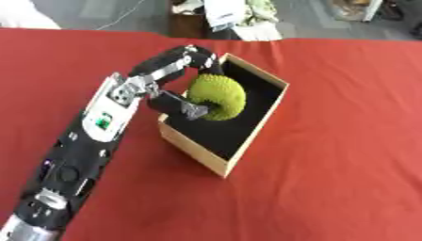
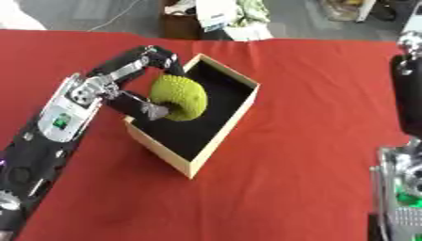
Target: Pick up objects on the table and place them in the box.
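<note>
Gripping green ball (image 1: 218,96) over box (image 1: 257,123), left hand (image 1: 169,82); right arm only in right eye view.

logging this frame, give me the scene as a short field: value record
surface: red table
box: open wooden box, dark inside, mid-table
held thing: green bumpy ball, over the box's left part
left robot hand: fingers and thumb curled round the ball
right robot hand: partly seen, at the right edge of the right eye view
stage: ball held at the box, not yet released
</note>
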`<state>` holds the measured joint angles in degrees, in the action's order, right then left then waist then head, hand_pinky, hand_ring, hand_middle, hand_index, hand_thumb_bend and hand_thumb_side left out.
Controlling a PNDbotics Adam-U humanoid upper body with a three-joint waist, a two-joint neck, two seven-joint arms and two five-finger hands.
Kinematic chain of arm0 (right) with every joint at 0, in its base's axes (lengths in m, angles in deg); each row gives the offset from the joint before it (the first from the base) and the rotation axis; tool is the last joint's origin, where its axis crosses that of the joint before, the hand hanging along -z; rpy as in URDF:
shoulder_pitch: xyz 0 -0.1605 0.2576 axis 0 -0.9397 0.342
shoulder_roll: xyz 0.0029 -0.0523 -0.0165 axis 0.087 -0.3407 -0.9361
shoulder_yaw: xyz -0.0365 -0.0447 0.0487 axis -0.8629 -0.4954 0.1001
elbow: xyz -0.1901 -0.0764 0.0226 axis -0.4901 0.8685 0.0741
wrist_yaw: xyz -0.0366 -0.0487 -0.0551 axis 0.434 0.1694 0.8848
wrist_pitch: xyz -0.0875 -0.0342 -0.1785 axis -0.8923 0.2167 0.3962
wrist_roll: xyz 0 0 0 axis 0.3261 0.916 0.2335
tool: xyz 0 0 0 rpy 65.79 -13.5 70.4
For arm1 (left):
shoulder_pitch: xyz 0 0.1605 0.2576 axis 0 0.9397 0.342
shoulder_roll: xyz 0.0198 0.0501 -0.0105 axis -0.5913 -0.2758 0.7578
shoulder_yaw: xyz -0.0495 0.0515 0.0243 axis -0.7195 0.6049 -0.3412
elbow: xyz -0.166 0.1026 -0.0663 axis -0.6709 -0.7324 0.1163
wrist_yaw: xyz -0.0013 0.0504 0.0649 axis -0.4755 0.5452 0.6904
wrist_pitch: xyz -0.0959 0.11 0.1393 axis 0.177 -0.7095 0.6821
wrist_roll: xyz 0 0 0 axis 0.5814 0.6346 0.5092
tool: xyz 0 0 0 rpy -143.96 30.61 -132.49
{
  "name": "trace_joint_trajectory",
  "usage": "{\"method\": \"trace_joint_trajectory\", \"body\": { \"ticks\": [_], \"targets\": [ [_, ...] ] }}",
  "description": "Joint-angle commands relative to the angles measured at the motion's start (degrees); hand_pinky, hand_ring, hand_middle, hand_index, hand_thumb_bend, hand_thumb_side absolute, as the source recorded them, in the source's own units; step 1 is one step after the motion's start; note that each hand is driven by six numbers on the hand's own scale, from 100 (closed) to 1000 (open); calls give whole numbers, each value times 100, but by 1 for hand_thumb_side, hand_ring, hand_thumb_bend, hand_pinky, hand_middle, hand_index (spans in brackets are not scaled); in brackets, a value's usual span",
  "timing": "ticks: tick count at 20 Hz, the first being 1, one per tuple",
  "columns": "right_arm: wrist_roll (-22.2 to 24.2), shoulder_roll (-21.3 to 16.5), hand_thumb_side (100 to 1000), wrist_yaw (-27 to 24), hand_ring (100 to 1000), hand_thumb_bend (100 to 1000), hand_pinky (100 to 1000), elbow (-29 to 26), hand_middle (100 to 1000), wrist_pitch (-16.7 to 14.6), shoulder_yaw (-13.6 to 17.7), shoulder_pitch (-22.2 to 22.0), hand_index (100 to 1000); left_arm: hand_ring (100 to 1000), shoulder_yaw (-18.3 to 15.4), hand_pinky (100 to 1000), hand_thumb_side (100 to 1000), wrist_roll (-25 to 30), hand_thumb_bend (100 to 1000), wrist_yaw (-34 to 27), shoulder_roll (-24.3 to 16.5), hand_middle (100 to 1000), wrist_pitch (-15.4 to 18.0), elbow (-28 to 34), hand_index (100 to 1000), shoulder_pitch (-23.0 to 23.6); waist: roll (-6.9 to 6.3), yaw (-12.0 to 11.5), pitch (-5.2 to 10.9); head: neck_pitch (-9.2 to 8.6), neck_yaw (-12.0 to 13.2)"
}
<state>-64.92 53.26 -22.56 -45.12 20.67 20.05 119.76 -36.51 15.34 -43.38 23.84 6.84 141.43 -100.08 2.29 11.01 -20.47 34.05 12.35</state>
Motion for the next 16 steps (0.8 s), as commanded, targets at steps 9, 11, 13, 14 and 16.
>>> {"method": "trace_joint_trajectory", "body": {
  "ticks": [9,11,13,14,16],
  "targets": [
    [11,12,528,-66,931,100,806,-118,523,-30,-15,56,554,579,17,501,242,2025,360,1493,18,587,2022,-682,691,-115,17,36,101,-109,21],
    [7,17,528,-71,932,100,806,-118,523,-33,-12,51,555,588,15,511,258,2025,398,1693,36,595,2022,-736,695,-121,12,44,97,-112,19],
    [3,21,528,-76,932,100,806,-118,523,-38,-12,47,555,598,3,522,266,2025,431,1821,46,603,2022,-752,709,-123,7,48,93,-113,11],
    [3,23,528,-79,933,100,806,-118,523,-41,-14,45,554,624,-8,549,296,2025,467,1888,45,631,2022,-756,746,-125,6,50,91,-112,8],
    [5,26,528,-86,933,100,806,-118,523,-41,-18,41,554,699,-39,620,334,2025,489,2016,50,704,2022,-760,815,-127,5,54,89,-109,6]
  ]
}}
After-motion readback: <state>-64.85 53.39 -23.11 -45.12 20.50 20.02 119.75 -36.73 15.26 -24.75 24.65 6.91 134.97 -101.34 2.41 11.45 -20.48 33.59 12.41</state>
